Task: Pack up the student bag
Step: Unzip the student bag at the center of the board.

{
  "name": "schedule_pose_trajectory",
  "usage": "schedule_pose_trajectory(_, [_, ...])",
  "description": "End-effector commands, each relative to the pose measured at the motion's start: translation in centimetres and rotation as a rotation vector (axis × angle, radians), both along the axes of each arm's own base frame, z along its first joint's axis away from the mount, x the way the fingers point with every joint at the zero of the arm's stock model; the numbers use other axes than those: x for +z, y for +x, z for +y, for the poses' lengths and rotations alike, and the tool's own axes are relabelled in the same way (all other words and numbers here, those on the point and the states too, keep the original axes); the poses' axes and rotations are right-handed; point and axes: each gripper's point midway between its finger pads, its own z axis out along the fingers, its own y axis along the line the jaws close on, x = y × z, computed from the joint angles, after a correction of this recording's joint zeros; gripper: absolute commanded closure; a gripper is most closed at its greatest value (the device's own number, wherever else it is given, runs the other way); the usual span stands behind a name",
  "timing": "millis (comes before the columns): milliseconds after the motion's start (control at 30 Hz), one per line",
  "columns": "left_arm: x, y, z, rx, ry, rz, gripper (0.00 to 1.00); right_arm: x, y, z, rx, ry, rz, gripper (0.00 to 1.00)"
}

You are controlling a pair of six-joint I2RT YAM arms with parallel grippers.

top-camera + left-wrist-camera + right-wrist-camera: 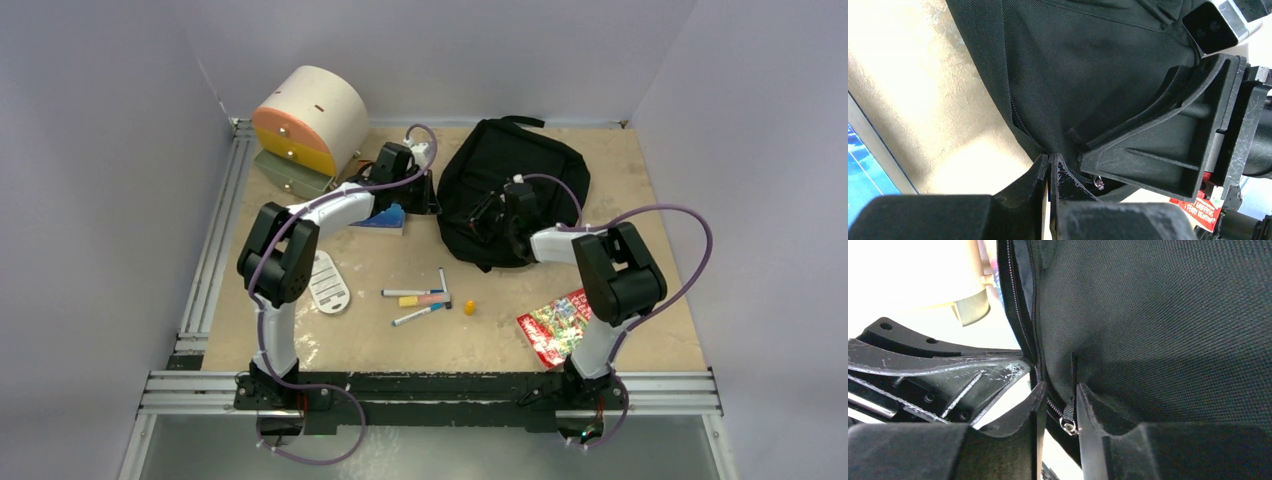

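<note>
Two arms (pixel 275 255), left jaws pinching one student bag (pixel 510 165), right jaws narrow around one zipper pull (pixel 1068 424)

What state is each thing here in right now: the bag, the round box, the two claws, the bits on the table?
student bag: lying flat, zip partly open above its pull.
left gripper: shut, pinching the bag's edge.
right gripper: open, zip pull between its fingers.
drawer box: lowest drawer looks pulled out.
markers: lying loose; caps too small to tell.
red booklet: lying flat, closed.
</note>
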Motion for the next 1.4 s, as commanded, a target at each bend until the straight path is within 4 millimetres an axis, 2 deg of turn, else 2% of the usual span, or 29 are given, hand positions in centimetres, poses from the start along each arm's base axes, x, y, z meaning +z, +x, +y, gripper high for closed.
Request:
schedule_pose_trajectory(0, [0.6, -0.2, -0.7, -0.03, -0.02, -0.026, 1.0, 2.7, 1.0, 1.4, 0.035, 0.064, -0.075, 0.75])
schedule_pose_trajectory(233, [0.9, -0.1, -0.3, -0.014, -0.005, -0.043, 1.0, 3.8, 1.2, 1.0, 0.035, 0.038, -0.153, 1.0])
schedule_pose_trajectory(533, [1.1, 0.2, 0.1, 0.007, 0.01, -0.056, 1.0, 6.7, 1.6, -0.8, -0.007, -0.075, -0.308, 1.0])
schedule_pose_trajectory(800, [1.3, 0.5, -0.1, 0.006, 0.004, -0.055, 1.0, 6.7, 1.0, -2.2, -0.011, -0.18, -0.351, 1.0])
schedule_pose_trajectory(967, [2.1, 0.9, -0.8, 0.004, -0.029, -0.048, 0.7, 6.4, 0.6, -2.3, 0.001, -0.183, -0.353, 1.0])
schedule_pose_trajectory(1033, [2.3, 1.1, -1.0, 0.004, -0.042, -0.045, 0.65, 6.4, 0.5, -2.3, 0.002, -0.179, -0.355, 1.0])
schedule_pose_trajectory(1133, [2.4, 1.3, -1.3, 0.01, -0.053, -0.034, 0.61, 6.6, 0.5, -2.2, 0.006, -0.175, -0.361, 1.0])
schedule_pose_trajectory(1367, [1.1, 1.2, -1.6, 0.031, -0.062, 0.017, 0.59, 7.1, 0.5, -2.0, 0.009, -0.165, -0.371, 1.0])
